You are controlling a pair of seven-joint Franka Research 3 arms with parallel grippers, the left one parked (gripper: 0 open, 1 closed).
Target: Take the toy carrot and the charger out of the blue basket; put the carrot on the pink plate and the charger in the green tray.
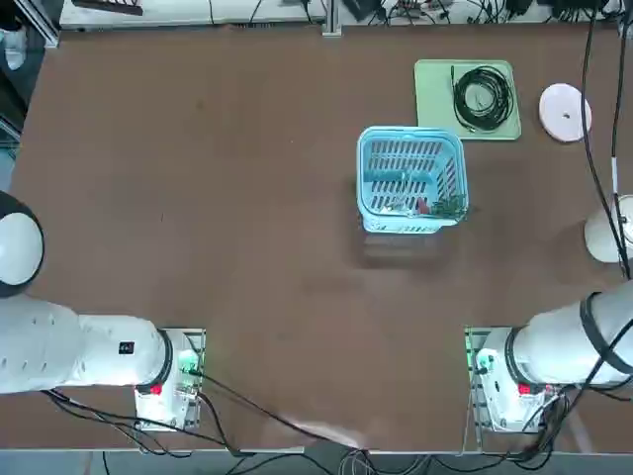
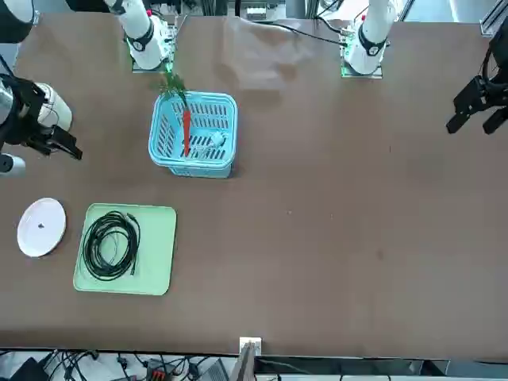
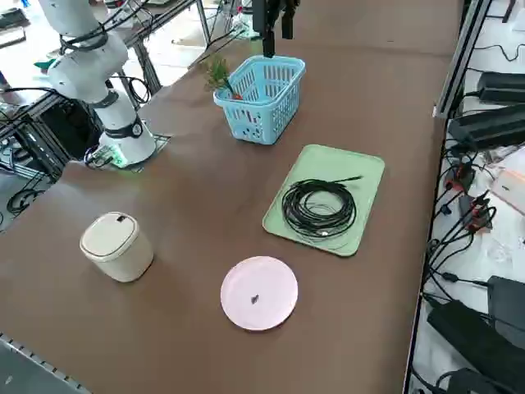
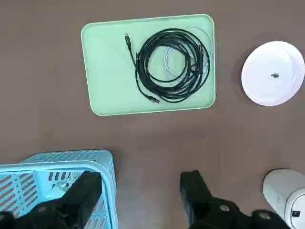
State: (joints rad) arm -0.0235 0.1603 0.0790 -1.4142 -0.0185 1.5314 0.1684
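The blue basket (image 1: 410,180) stands mid-table. Inside it the toy carrot (image 2: 186,131) leans against a wall, its leafy tuft (image 3: 219,74) poking over the rim. The pale charger (image 2: 210,144) lies on the basket floor beside the carrot. Past the basket lies the green tray (image 1: 435,99), and to its right the pink plate (image 1: 565,111). My right gripper (image 4: 140,191) hangs high above the table between the basket corner (image 4: 57,167) and a white bin, open, with nothing between its fingers. The front view shows the gripper (image 2: 63,147) over the table top.
A black coiled cable (image 4: 171,64) lies on the green tray (image 4: 105,71), with a thin white cord looped under it. A small white lidded bin (image 3: 116,246) stands near the table's right edge, close to the plate (image 3: 259,292).
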